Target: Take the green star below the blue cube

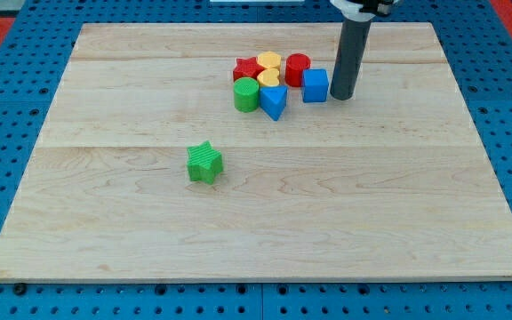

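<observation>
The green star [204, 163] lies alone on the wooden board [256, 231], left of the middle. The blue cube [316, 85] sits at the right end of a cluster of blocks near the view's top. My tip [342, 96] is at the end of the dark rod, just right of the blue cube, close to it or touching it. The green star is far to the lower left of the tip and of the blue cube.
The cluster left of the blue cube holds a red cylinder [297, 68], a blue triangle-shaped block [273, 101], a green cylinder [246, 93], a red star [246, 69] and two yellow blocks [268, 68]. Blue pegboard [7, 107] surrounds the board.
</observation>
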Action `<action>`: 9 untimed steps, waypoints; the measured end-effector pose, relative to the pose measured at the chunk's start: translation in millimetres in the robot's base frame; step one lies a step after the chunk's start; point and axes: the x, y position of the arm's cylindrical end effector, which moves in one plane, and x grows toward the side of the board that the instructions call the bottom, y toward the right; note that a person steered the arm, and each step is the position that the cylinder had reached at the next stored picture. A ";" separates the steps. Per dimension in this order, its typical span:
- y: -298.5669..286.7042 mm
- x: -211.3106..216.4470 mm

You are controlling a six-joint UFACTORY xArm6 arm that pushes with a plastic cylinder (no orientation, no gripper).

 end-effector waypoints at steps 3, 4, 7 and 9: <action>-0.7 4.8; 47.8 71.7; -125.5 217.0; -240.9 146.2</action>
